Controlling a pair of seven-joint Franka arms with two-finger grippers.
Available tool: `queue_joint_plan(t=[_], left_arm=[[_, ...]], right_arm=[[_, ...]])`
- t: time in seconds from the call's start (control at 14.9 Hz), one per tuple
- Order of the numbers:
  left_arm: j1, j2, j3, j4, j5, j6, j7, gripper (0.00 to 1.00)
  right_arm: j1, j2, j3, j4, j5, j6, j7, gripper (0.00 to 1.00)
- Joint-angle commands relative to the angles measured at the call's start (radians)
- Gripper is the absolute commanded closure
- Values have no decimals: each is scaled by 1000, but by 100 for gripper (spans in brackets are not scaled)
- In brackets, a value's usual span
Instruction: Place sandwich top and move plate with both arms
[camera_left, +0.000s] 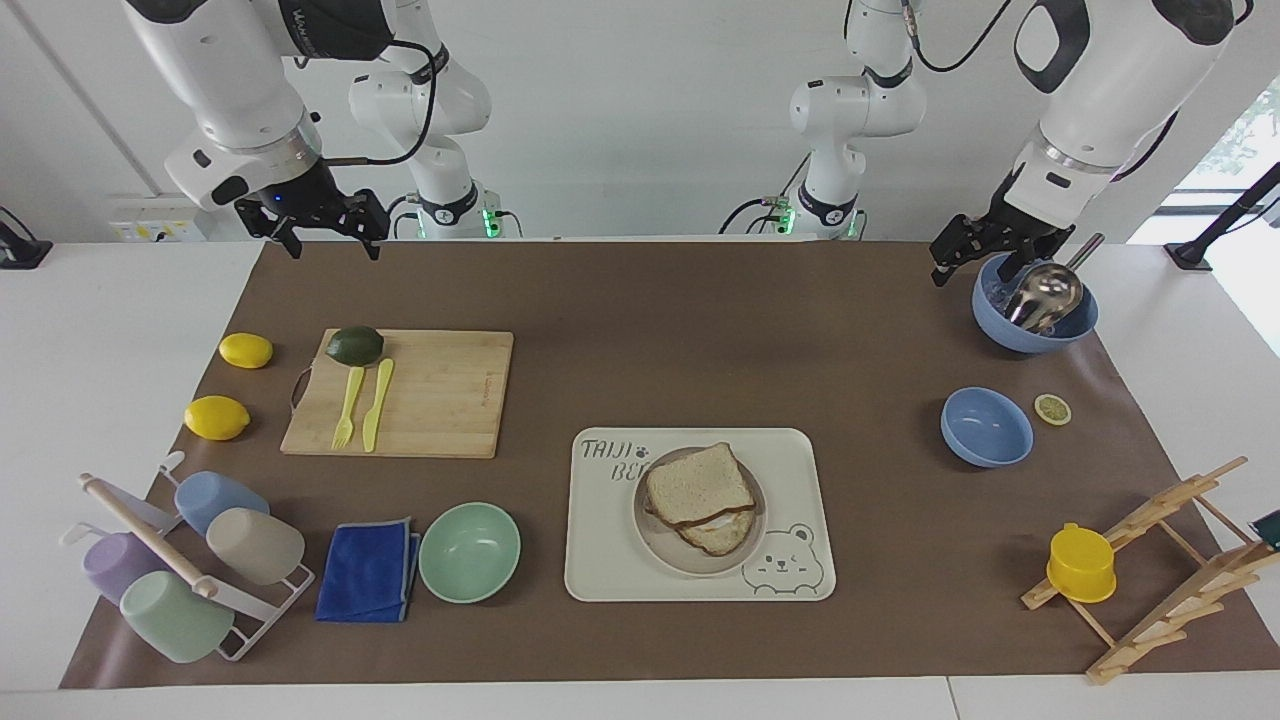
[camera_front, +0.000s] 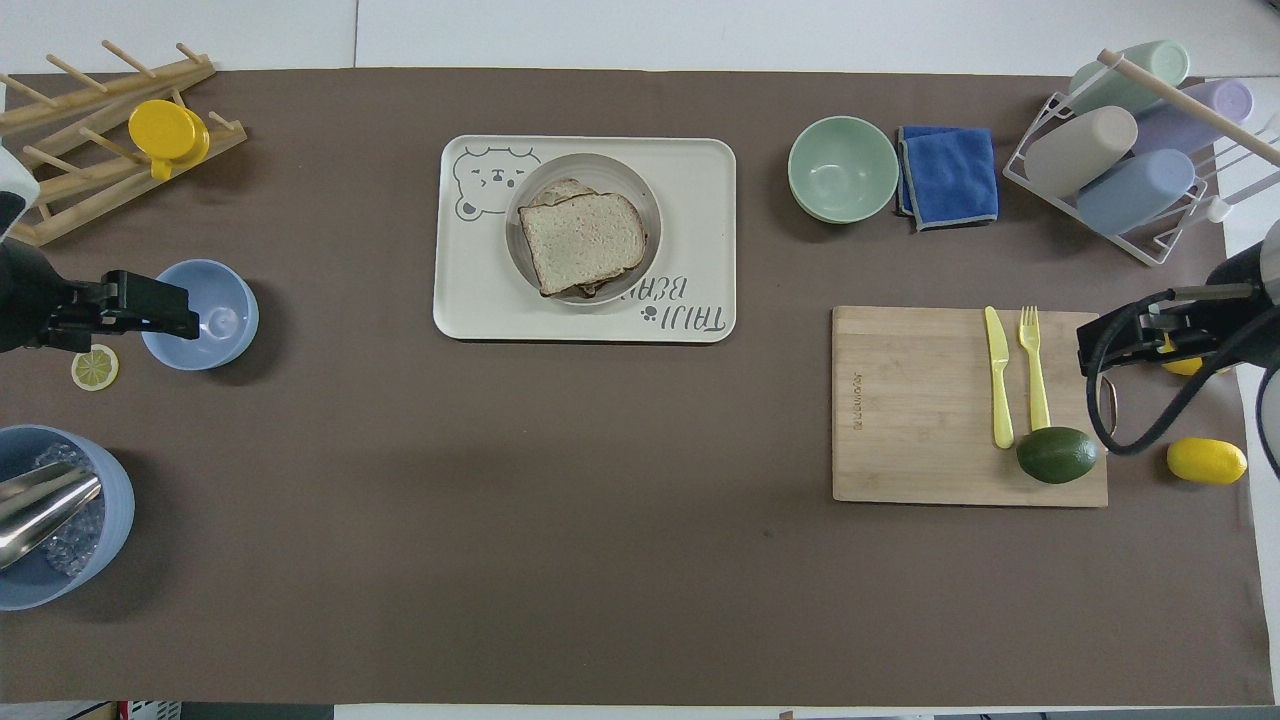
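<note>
While both my arms hung up near my end of the table, the sandwich top (camera_left: 698, 489) already lay on the stack on the plate (camera_left: 660, 540), which sat in the tray (camera_left: 600, 560), well apart from either gripper; so I judged only the plate move was left.

My right gripper (camera_left: 327, 226) hovered with fingers apart and empty over the mat's edge, near the board (camera_left: 440, 395); my left gripper (camera_left: 985, 250) hung spread and empty too, high up near the small blue bowl by the lemon slice.

Risks as I saw them: the plate's rim was low and smooth, so a two-sided pinch could slip if one arm closed before its partner; uneven lifting would tilt it, and the top slice, resting loose and slightly askew on the lower toast, could slide off; the tray's raised lip might catch the plate if I dragged it.

The bread looked soft, porous, roughly square with a brown crust; the plate was round, matte beige; the tray was a smooth cream rectangle with rounded corners.
</note>
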Motion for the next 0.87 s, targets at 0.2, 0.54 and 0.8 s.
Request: queue_joint_plan(t=[0.2,0.54,0.8], left_arm=[[6,-14,-29,23,92,-92,21,0],[24,21,-43,77,98,-134,39,0],[27,20,-54,50,92,-110,45,0]], right_arm=[[-6,-11,2,-7,28,5,-29,0],[-6,-11,2,-7,28,5,-27,0],[-6,-11,2,-7,28,6,-29,0]])
